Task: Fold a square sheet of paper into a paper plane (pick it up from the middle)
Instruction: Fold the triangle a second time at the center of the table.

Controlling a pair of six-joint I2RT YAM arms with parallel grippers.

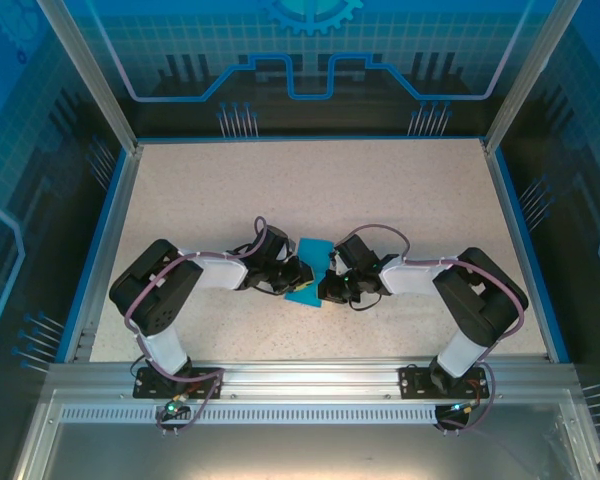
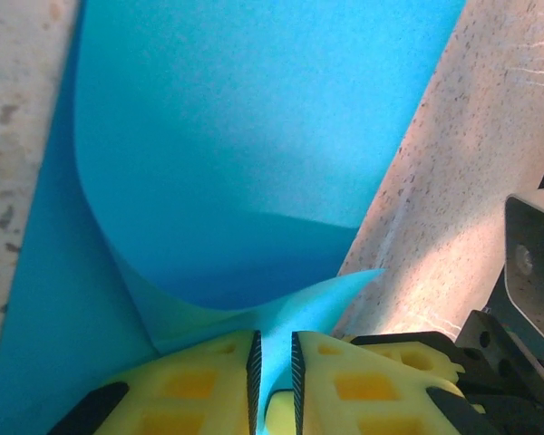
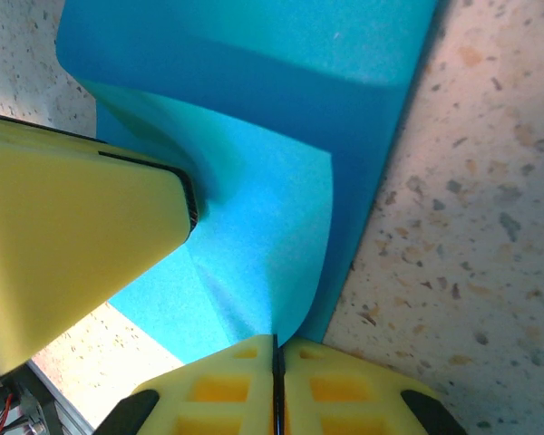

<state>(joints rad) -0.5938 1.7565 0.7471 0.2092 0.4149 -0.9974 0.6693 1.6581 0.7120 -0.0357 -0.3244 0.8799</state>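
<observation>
Because the sheet point(image 1: 311, 270) is thin, light and floppy, it will curl and crease wherever you pinch it, so I'd take it lightly by an edge close to the fold. It sits at the middle of the table point(image 1: 400, 190), bowed up between both arms. Your right gripper point(image 3: 276, 367) is pressed together on one edge. Your left gripper point(image 2: 276, 372) shows a slim gap with paper in it; whether it truly grips, I cannot tell. Both arms reach inward, low, elbows out.

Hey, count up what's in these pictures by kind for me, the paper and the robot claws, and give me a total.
1 blue paper sheet
2 claws: left claw, right claw
Total: 3
</observation>
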